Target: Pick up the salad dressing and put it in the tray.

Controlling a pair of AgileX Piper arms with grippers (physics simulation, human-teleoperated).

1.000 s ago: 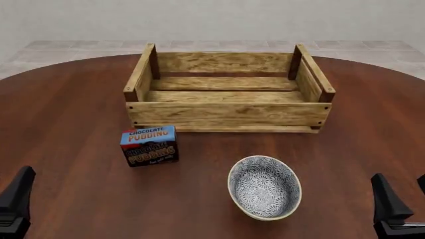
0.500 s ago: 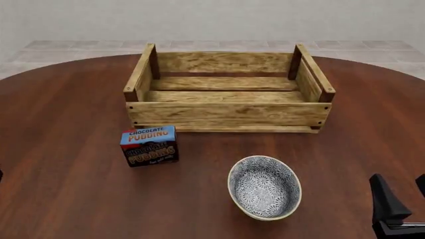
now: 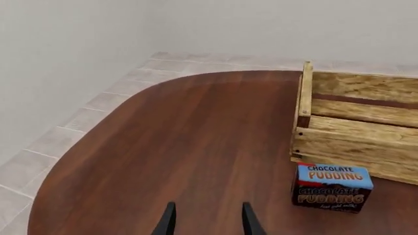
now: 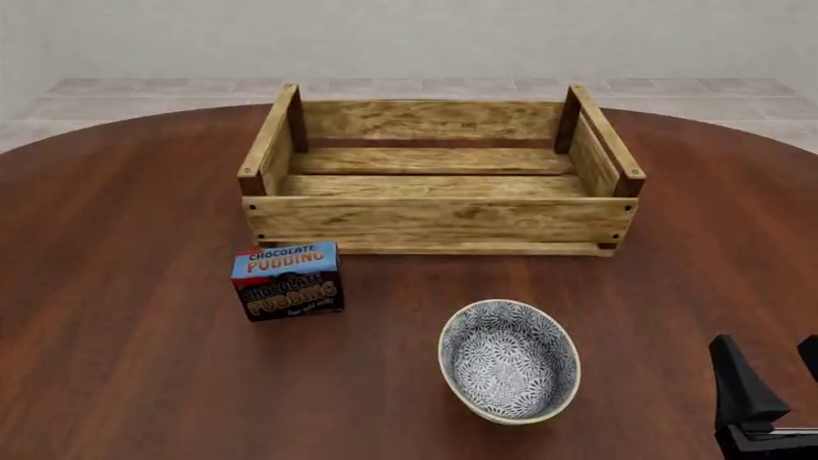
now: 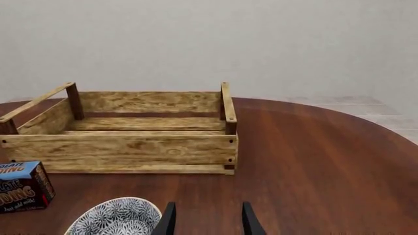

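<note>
Salad dressing: not visible in any of the three views; its position cannot be stated.

Tray (image 4: 442, 218): a light-wood slatted crate standing on the table (image 4: 141, 335), well ahead of both sets of fingers. No contents are visible inside it.

Right gripper (image 5: 206, 219): fingers parted, a clear gap between them, nothing held. They hang over bare table. The patterned bowl (image 4: 509, 360) lies just ahead of them and to their left, between them and the tray's front wall. In the right wrist view the bowl's rim sits just beside the left finger (image 5: 168, 219). In the front view this gripper shows only as dark parts at the lower right corner.

Left gripper (image 3: 206, 219): fingers likewise parted and holding nothing, seen only in the left wrist view, over bare table. The chocolate pudding box (image 4: 286, 280) stands upright ahead of them and to their right, close to the tray's near-left corner post but apart from it. Bare wood lies directly ahead of these fingers.
</note>
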